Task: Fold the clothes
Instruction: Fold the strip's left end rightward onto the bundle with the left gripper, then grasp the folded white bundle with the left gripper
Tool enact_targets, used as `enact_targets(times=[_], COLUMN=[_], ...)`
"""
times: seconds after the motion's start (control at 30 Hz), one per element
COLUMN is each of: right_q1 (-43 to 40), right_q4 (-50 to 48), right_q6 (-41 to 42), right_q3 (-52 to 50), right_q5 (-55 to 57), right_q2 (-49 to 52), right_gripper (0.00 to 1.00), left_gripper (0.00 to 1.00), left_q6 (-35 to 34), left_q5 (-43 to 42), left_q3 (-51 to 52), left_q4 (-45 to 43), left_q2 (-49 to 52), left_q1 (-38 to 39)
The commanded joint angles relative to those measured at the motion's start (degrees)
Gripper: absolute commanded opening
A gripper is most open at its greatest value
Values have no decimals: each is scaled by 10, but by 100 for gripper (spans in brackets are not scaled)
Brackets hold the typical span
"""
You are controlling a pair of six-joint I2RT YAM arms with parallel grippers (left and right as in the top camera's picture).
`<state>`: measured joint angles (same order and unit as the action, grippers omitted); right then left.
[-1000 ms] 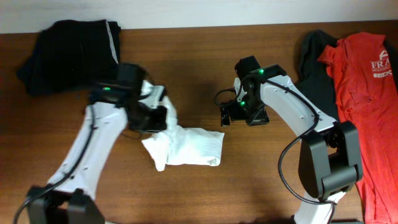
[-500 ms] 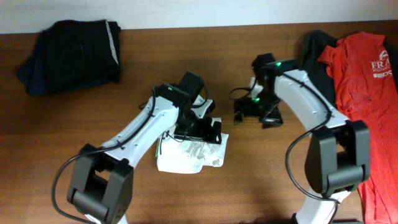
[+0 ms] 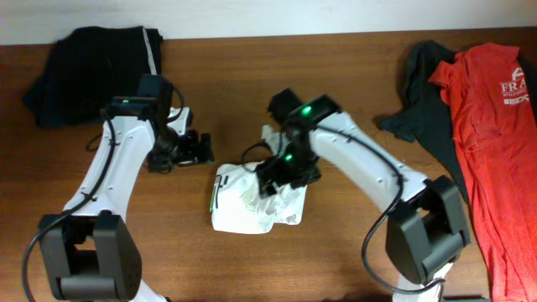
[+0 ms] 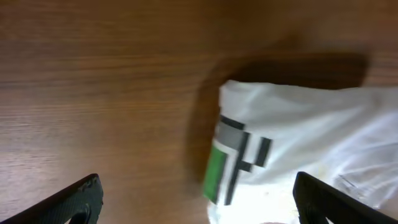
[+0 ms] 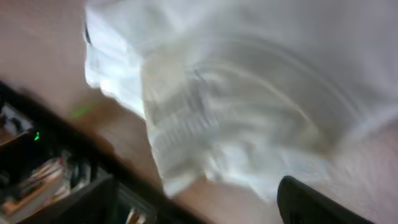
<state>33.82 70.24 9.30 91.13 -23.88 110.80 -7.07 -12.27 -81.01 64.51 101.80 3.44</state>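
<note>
The white T-shirt (image 3: 252, 205) lies on the table (image 3: 336, 67) as a bunched, roughly folded bundle. It is a little wider than deep, so its long axis runs across the table from one arm's side to the other. Its small green and black logo (image 4: 233, 158) sits at the end that points toward the left arm.

The right gripper (image 3: 281, 174) hangs right over the bundle's far right corner. In the blurred right wrist view its fingers (image 5: 311, 199) stand apart with crumpled white cloth spread below them. Whether they touch the cloth cannot be told.

The left gripper (image 3: 191, 149) is just beside the bundle, off its logo end and slightly farther from the arm bases. It is over bare wood, its fingers (image 4: 81, 198) spread wide and holding nothing.

A black garment (image 3: 96, 71) lies heaped well beyond the left gripper, near the far edge. Well out past the right gripper, a red T-shirt (image 3: 495, 126) with white lettering lies long-axis toward the bases. It partly covers a dark grey shirt (image 3: 424, 109).
</note>
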Motion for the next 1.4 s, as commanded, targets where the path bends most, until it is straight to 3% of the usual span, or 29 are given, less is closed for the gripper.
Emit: enact_targets(times=[0.0, 0.13, 0.27, 0.4, 0.47, 0.5, 0.53, 0.63, 0.7, 0.73, 0.83, 0.97, 1.0, 1.03, 1.07, 1.17, 1.27, 1.33, 1.37], right_q1=[43, 59, 58, 59, 59, 59, 59, 59, 59, 57, 33, -13, -14, -13, -12, -21, -79, -120, -136], right_q4=[-53, -88, -51, -67, -82, -90, -92, -99, -98, -95, -51, -47, -53, -71, -83, -76, -2, 34, 42], right_q6=[74, 138, 203, 212, 212, 212, 212, 212, 212, 212, 211, 210, 210, 210, 210, 210, 210, 192, 179], right_q3=[-28, -42, -43, -43, -43, -43, -43, -44, -44, -43, -34, -41, -46, -63, -78, -94, -41, -1, 8], right_q5=[34, 51, 116, 126, 126, 134, 137, 145, 165, 192, 261, 292, 293, 296, 303, 334, 345, 349, 348], right_q2=[-14, 6, 21, 21, 22, 22, 22, 23, 28, 28, 28, 28, 28, 28, 28, 28, 27, 27, 27], right_gripper=[85, 75, 74, 73, 64, 52, 47, 44, 23, 6, 4, 8, 12, 29, 34, 35, 40, 53, 84], left_gripper=[98, 98, 98, 98, 98, 98, 98, 98, 98, 98, 98, 98, 98, 98, 98, 98, 98, 98, 98], left_q6=[10, 27, 27, 27, 27, 27, 27, 27, 27, 27, 27, 27, 27, 27, 29, 29, 29, 29, 29], left_q5=[8, 8, 8, 8, 8, 8, 8, 8, 8, 8, 8, 8, 8, 8, 8, 8, 8, 8, 8], left_q3=[23, 23, 23, 23, 23, 23, 23, 23, 23, 23, 23, 23, 23, 23, 23, 23, 23, 23, 23], left_q4=[-6, -6, -4, -4, 0, 0, 0, 0, 0, 0, 0, 0, 0, 0, 0, 0, 0, 1, 1], left_q2=[-4, -4, -4, -4, -4, -4, -4, -4, -4, -4, -4, -4, -4, -4, -4, -4, -4, -4, -4], left_q1=[-17, -17, -17, -17, -17, -17, -17, -17, -17, -17, -17, -17, -17, -17, -17, -17, -17, -17, -17])
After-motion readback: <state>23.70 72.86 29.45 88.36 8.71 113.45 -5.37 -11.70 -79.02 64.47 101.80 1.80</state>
